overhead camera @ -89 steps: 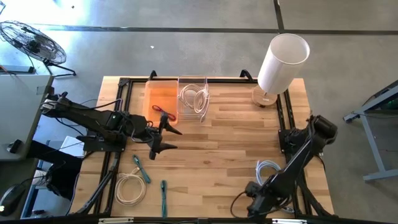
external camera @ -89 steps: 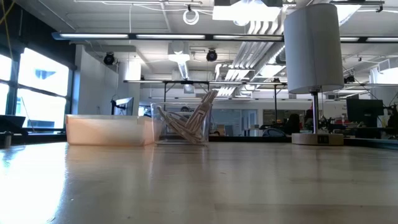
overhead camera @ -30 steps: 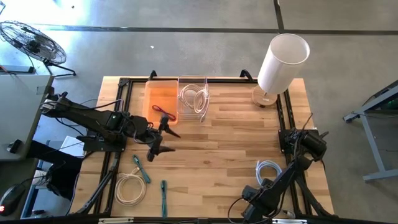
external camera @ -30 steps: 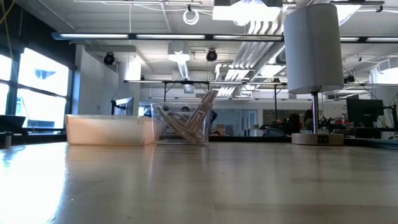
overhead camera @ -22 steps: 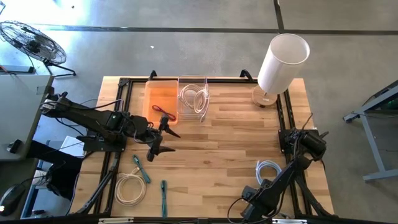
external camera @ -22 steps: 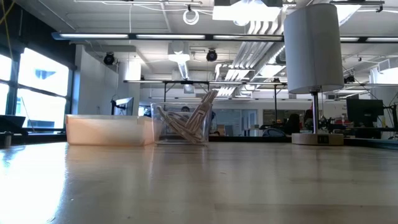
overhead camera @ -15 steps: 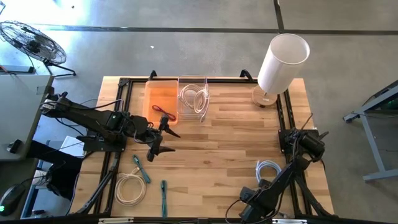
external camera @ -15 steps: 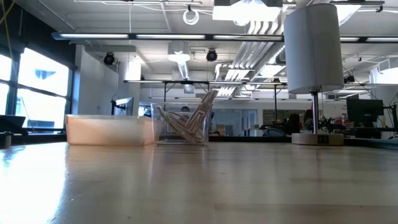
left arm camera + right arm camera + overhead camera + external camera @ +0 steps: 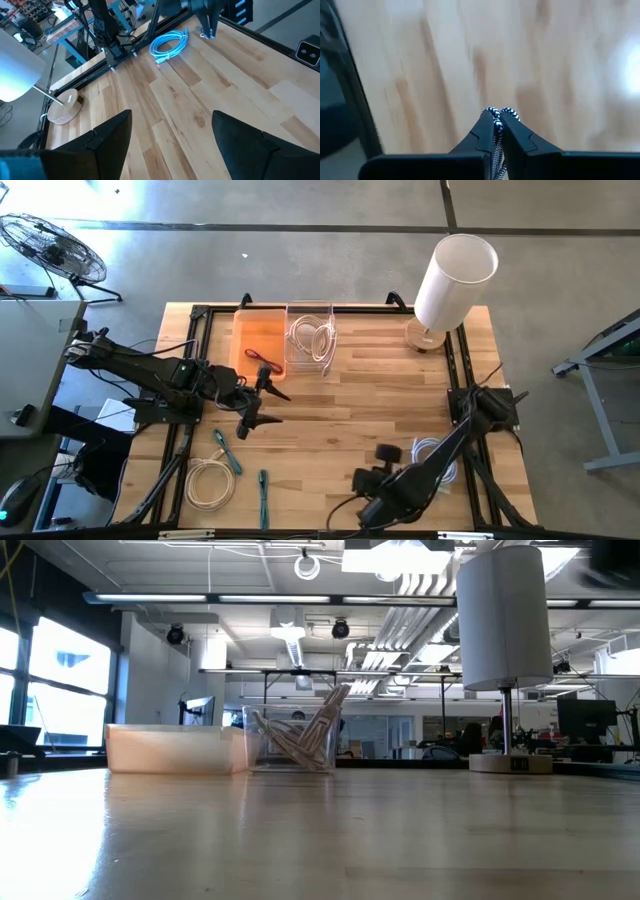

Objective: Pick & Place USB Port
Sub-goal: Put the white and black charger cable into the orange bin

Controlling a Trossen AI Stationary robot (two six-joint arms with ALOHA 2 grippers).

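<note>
1. At the table's left edge, the left arm reaches in toward the middle. The left gripper (image 9: 257,402) has its fingers (image 9: 107,137) spread wide with nothing between them, and it hovers just in front of the bins.
2. Near the front-left corner, a coiled white cable (image 9: 207,481) lies on the wooden table (image 9: 360,405). Two teal cables (image 9: 227,451) lie just beside it, toward the front edge. None of these has been collected yet.
3. At the back edge, left of centre, an orange bin (image 9: 258,332) holds a red-and-black cable (image 9: 263,363). A clear bin (image 9: 310,332) touching its right side holds looped white cables (image 9: 312,338). Some sorting therefore appears to be done.
4. Over the front edge, right of centre, the right arm folds down from its base at the right edge. The right gripper (image 9: 497,114) is pinched tight on a black-and-white braided USB cable (image 9: 495,142), held above the bare wood. The pick looks complete for this cable. A handover to the left gripper, the carry to a bin and the release are what remain. I cannot tell which bin it is meant for.
5. Near the right edge, toward the front, a coiled light cable (image 9: 169,42) rests on the table close to the right gripper, waiting its turn.
6. At the back-right corner stands a white lamp (image 9: 453,277), well apart from the work.
</note>
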